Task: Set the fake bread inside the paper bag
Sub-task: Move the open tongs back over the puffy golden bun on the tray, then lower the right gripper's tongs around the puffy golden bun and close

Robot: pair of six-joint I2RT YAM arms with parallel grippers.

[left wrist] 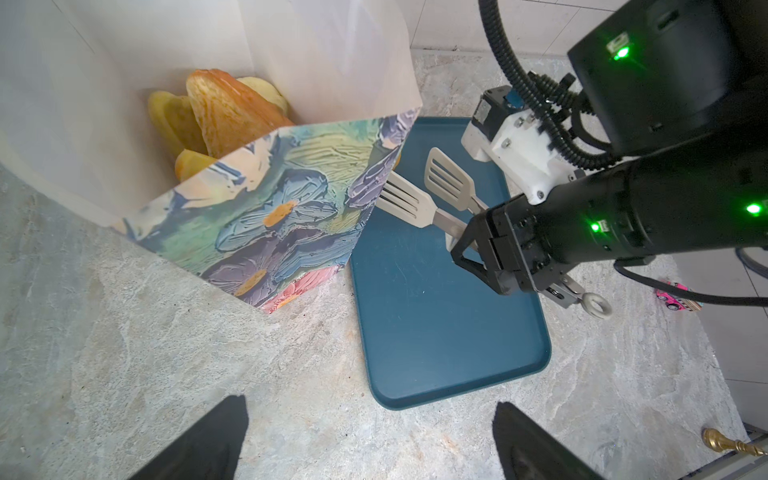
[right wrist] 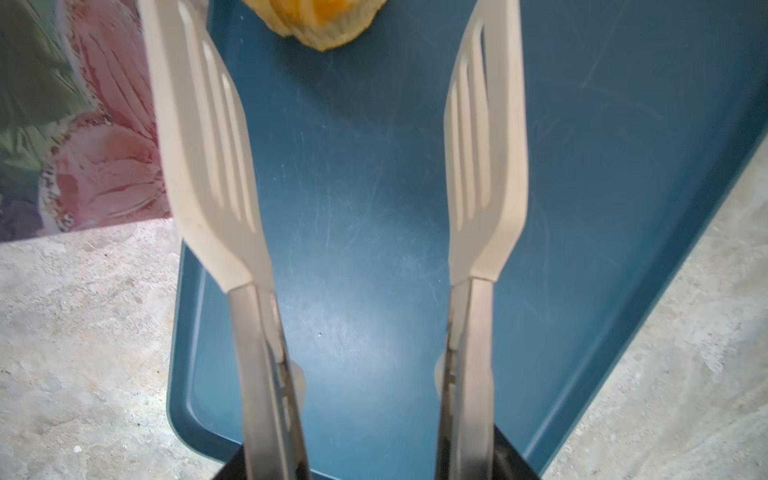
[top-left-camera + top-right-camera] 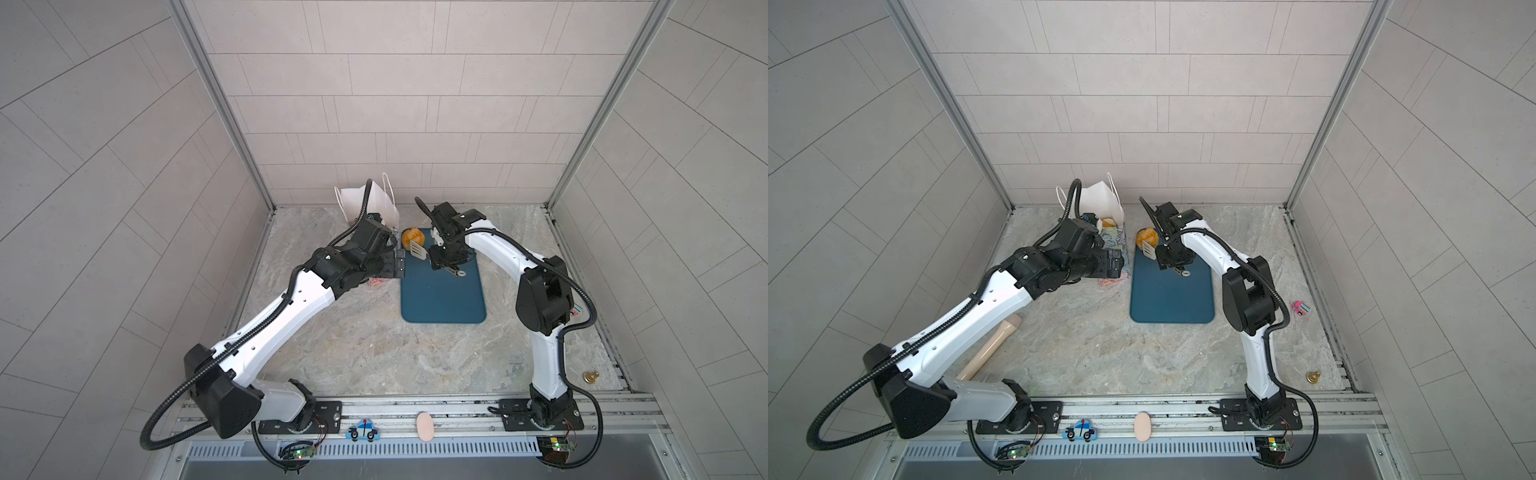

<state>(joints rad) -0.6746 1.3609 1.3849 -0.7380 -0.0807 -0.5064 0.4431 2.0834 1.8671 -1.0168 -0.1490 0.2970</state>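
One roll is not bagged yet. It sits on the far left corner of the blue tray, glossy golden-yellow, with nothing touching it. The right wrist view catches only its near edge.

The rest of the fake bread you can see is inside the paper bag. The left wrist view shows a darker orange-brown piece standing among a few yellow ones; the count isn't readable. The bag stands upright, top open, near the back edge of the counter, just beside the far end of the tray's left edge. Can't tell whether it touches the tray.

Your right jaws are clamped on the metal handles of the tongs, over the far half of the tray. The two cream slotted heads stand apart with nothing between them. They point at the roll and stop just short of it, and one head is close to the bag's printed wall.

Your left jaws are spread fully wide and empty, over bare counter in front of the bag.

Other items:
- Pink toy car near the right edge.
- Small brass piece near the front right corner.
- Beige rolling pin under the left arm.
- Police-car cutout and pink oval on the front rail.
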